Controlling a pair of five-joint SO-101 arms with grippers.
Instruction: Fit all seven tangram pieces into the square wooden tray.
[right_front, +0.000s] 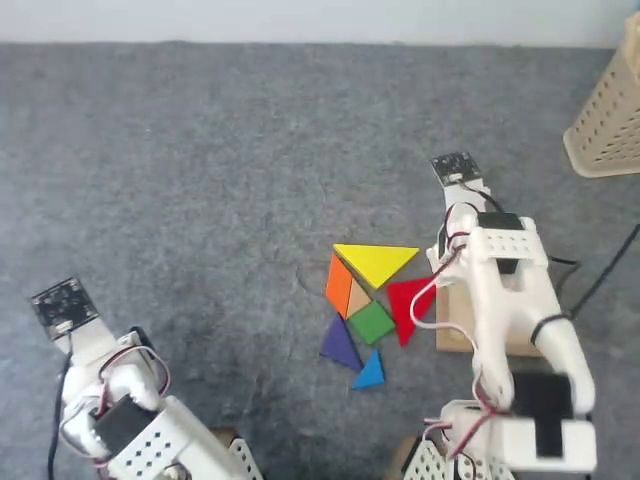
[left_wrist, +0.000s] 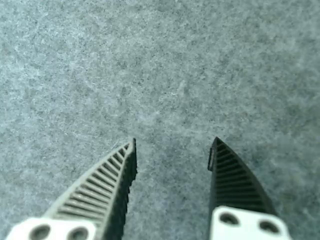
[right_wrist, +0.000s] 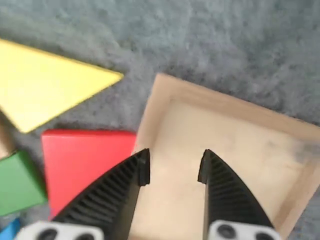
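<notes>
Count seven tangram pieces clustered on the grey-covered table (right_front: 200, 150), right of centre and somewhat toward its near edge: yellow triangle (right_front: 375, 262) farthest back, then orange parallelogram (right_front: 339, 285), small tan piece (right_front: 358, 297), green square (right_front: 372, 322), red triangle (right_front: 408, 303), purple triangle (right_front: 340, 343), and blue triangle (right_front: 369, 372) nearest the front. Judge them thin, flat painted wood: light, rigid and unlikely to break, but smooth-faced and low-lying, so prone to skating across the nap or slipping from the pads. Best taken across two opposite edges, or a corner and the facing side, with jaws lowered steeply onto the covering. Awkward inside the tightly packed cluster, so probably wiser to begin with an outer piece such as the red triangle, or to nudge one clear first. Find the square wooden tray (right_wrist: 210, 100) just beside the red triangle, perhaps touching it, on the side toward the table's right edge and largely hidden under the right arm from above. Shallow and low-rimmed, with no piece inside on the part showing. Note the right gripper (right_wrist: 175, 155) spread apart, holding nothing, over the tray's corner next to the red triangle. Note the left gripper (left_wrist: 172, 150) likewise parted and unladen, over the grey covering toward the near-left corner, well apart from the pieces. At the far-right edge, a pale slotted basket (right_front: 610, 110), contents hidden.
</notes>
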